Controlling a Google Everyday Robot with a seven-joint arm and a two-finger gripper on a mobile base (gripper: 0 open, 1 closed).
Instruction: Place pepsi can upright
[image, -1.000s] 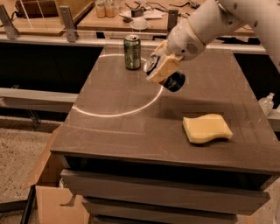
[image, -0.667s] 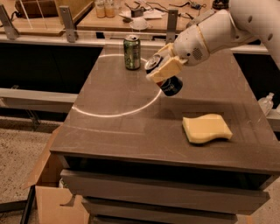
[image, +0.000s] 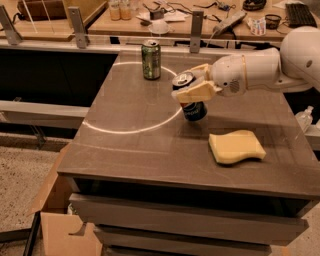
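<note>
Gripper (image: 194, 91) clamped round small dark blue aluminium pepsi can (image: 194, 111), just up-left of yellow foam sponge (image: 236, 146). Can approx upright, base near tabletop; set-down & release prob. left.

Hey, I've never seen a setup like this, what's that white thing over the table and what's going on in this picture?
The white thing is a robot arm reaching in from the right. Its tip is a two-finger gripper, closed around a dark blue pepsi can, silver top up, slightly tilted, low over or on the table. One camera looks down at the table. Also there: a green can standing upright farther back and a yellow sponge to the front right.
</note>
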